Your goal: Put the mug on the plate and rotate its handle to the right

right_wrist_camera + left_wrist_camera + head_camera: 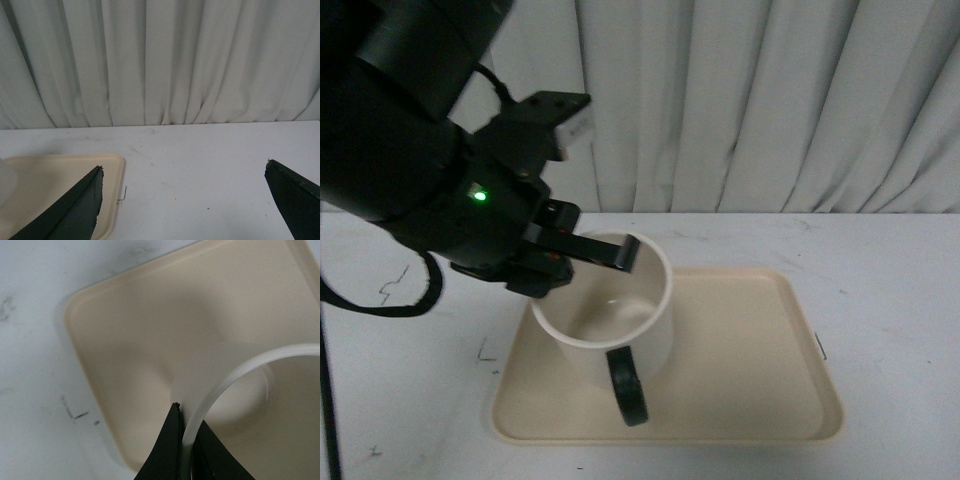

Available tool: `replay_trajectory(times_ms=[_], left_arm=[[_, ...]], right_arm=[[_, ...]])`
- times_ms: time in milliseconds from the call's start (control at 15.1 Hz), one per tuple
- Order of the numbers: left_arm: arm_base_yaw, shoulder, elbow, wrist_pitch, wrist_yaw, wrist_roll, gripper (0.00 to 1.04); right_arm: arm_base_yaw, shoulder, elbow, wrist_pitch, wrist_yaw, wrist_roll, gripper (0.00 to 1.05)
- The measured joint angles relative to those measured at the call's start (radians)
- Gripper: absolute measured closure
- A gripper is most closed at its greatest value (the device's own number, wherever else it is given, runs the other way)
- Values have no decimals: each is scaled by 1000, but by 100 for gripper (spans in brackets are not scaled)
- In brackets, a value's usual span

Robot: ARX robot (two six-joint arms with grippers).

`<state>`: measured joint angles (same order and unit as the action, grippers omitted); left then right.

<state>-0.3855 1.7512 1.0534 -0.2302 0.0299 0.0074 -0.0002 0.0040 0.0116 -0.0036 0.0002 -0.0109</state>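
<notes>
One pincer, the left [628, 250], is clamped on the mug's [582, 355] left rim near 10 o'clock, the mug held above the plate's [750, 340] left half, handle [628, 385] at 6 o'clock, a quarter-turn short of 3, while the right pincer [183, 165] gapes empty.

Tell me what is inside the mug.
One finger of the left tool, clamped on the mug rim; otherwise bare white floor. The near inner wall is hidden by the mug's own side.
</notes>
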Motion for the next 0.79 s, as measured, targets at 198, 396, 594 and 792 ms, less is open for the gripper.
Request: replay_trajectory(times_ms=[198,396,594,792], left_arm=[[-54,121,100,-16,-12,3,102],[-59,231,141,-31,-39,27,102],[-49,254,167,-31,-45,28,102],[-51,259,174,-38,-37,28,97]], right_arm=[[0,0,0,0,0,0,6],[0,0,0,0,0,0,6],[0,0,0,0,0,0,6],[0,0,0,0,0,0,6]])
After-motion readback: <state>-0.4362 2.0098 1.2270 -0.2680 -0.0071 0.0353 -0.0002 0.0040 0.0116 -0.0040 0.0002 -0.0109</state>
